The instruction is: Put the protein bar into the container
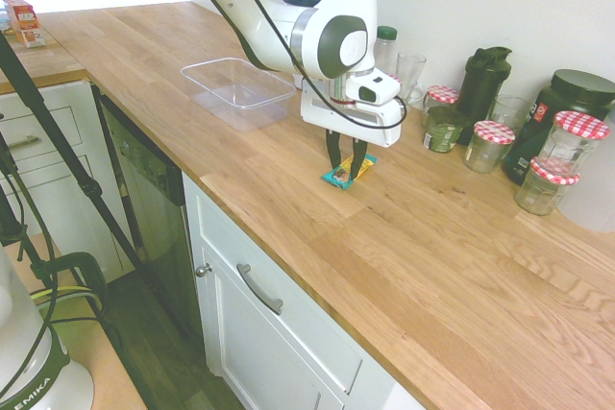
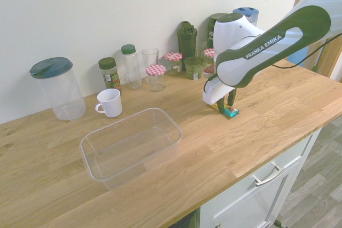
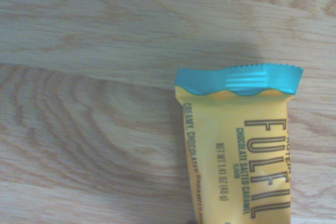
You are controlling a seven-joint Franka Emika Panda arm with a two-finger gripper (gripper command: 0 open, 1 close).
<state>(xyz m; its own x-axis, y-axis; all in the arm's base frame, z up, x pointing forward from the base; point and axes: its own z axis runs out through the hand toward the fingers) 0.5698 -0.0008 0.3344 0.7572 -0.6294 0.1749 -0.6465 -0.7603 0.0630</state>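
In the first exterior view the gripper (image 1: 346, 162) points almost straight down at the wooden countertop (image 1: 404, 237), and its two dark fingers are open around the protein bar (image 1: 348, 173), which lies flat on the wood about midway between the front edge and the wall. The bar's yellow middle is mostly hidden by the fingers, and a teal end sticks out toward the front edge. The clear container (image 1: 238, 91) sits empty farther along the countertop, well apart from the bar. Along the wall stand several jars with red-checked lids (image 1: 490, 146), a dark shaker bottle (image 1: 483, 81) and a drinking glass (image 1: 410, 74). In the second exterior view the arm comes in from the right, and the gripper (image 2: 227, 105) stands over the bar (image 2: 230, 112), still open around it, with a teal end showing just beside the fingertips. The container (image 2: 131, 145) lies near the front edge, well apart from the bar and with nothing in it. A white mug (image 2: 109, 102) stands just behind it, and a clear pitcher with a dark teal lid (image 2: 56, 86) stands by the wall. The wrist view shows the bar (image 3: 241, 150) from close by, flat on the wood grain, with a crimped teal end, a yellow wrapper and dark lettering.
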